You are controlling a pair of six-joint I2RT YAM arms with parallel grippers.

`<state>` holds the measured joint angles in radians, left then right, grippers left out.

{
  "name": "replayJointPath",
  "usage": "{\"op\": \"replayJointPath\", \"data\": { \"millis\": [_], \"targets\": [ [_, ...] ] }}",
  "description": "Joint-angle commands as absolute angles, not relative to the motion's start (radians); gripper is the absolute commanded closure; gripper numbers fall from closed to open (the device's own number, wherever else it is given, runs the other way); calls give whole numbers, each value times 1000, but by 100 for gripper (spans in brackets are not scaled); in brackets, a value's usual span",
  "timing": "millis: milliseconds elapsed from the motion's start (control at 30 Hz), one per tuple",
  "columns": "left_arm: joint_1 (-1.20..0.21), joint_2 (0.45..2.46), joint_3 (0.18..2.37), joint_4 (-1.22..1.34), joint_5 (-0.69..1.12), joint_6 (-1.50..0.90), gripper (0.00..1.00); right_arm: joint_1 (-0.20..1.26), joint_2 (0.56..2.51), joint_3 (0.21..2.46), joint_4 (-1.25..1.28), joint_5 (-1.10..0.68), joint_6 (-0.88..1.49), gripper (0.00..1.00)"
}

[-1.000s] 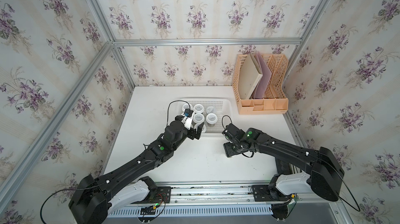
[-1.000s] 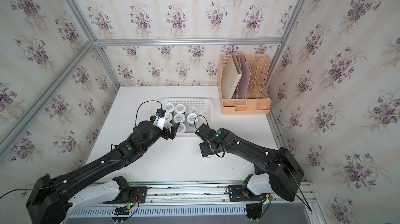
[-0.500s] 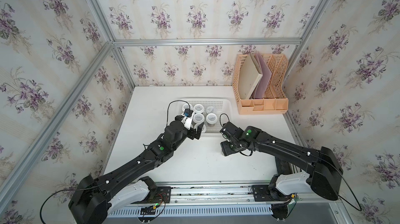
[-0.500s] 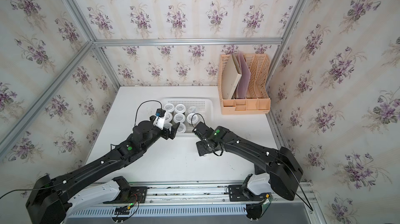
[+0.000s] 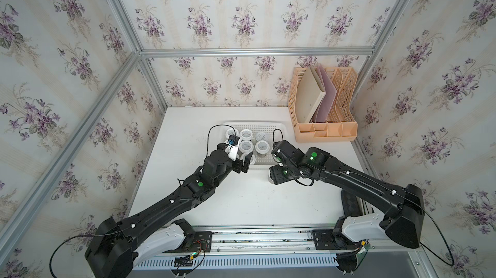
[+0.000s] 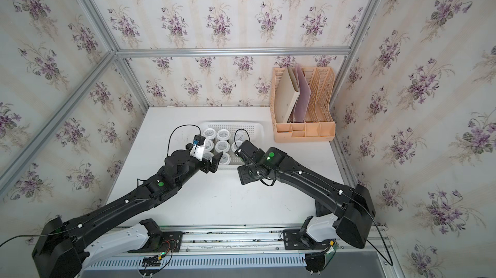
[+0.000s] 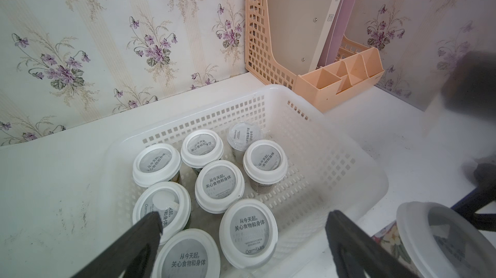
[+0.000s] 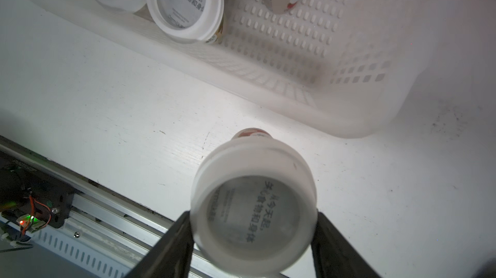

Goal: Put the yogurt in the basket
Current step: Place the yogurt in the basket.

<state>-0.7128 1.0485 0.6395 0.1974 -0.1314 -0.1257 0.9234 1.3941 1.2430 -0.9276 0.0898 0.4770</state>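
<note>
Inside the basket (image 7: 316, 139) eight yogurt cups (image 7: 219, 186) stand upright, bunched toward the end farthest from the file rack (image 7: 271, 56) — the end nearer the rack is bare mesh. One of the eight, at the back of the cluster, shows a flat grey top without the thick white rim of the others. The ninth cup (image 8: 249, 172) is outside the basket, just beside its near long wall. The right gripper (image 8: 252, 219) is clamped on its lid, a finger on each side. Whether its base rests on the table (image 8: 134, 107) or hangs clear of it I cannot tell. The left gripper (image 7: 244, 216) is spread wide and holds nothing, hovering above the cups at the basket's near corner. By my reckoning the job is nearly finished — eight in, one to carry over the wall and set down in the bare part. Count: nine cups, one basket, one rack, two grippers.
</note>
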Motion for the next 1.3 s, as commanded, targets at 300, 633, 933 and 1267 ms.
{"op": "replayJointPath", "data": {
  "millis": [300,633,933,1267],
  "targets": [
    [-713,1046,644,204,-140,-118,1,923,1456,1402,-996,144,437,31],
    [-713,1045,645,204,-140,-118,1,906,1519,1502,-1004,161,409,31],
    [-712,1048,645,204,-140,-118,1,868,1562,1554,-984,149,375,31],
    [-713,1055,650,202,-139,-118,1,841,1605,1594,-966,138,348,32]
  ]
}}
